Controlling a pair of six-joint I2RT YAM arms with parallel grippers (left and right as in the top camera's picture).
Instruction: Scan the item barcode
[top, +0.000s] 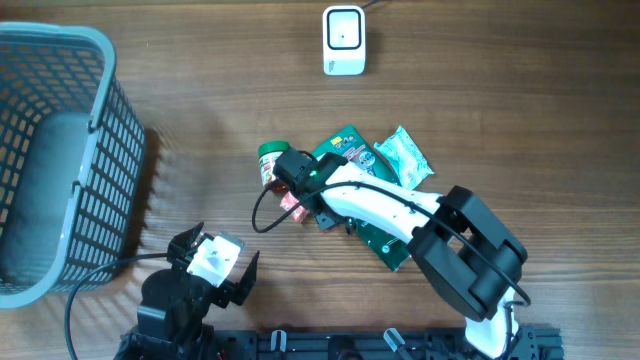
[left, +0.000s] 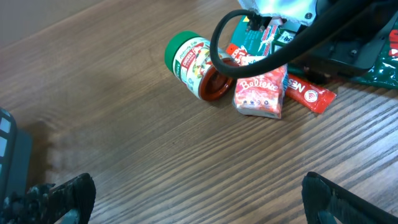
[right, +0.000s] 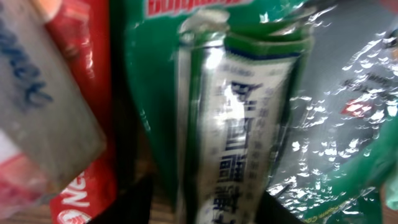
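Overhead, the scanner (top: 343, 40) stands at the top centre of the surface (top: 520, 80), and a grey basket (top: 100, 45) fills the left edge. In the middle of the frame lies a pile: a jar (top: 270, 158) with a green lid, a green packet (top: 345, 145) to the right of it, and a teal packet (top: 405, 160) further right. The right claw (top: 298, 172) is down on the left part of this pile, just beside the jar. The left claw (top: 215, 258) is at the lower left, well apart from the pile, with its jaws spread wide.

In the left wrist view, the jar lies on its side at the upper centre. A pink pouch (left: 261, 93) is just beside it on the right, and then comes a red sachet (left: 308, 93). The two fingers (left: 62, 196) show in the bottom corners, with only bare wood between them.

In the right wrist view, the green packet fills the frame, very near and blurred, with a separate small green-and-white packet down the centre. Two dark fingers stand at the bottom edge, one on each side of the small packet. I cannot tell whether they pinch it.
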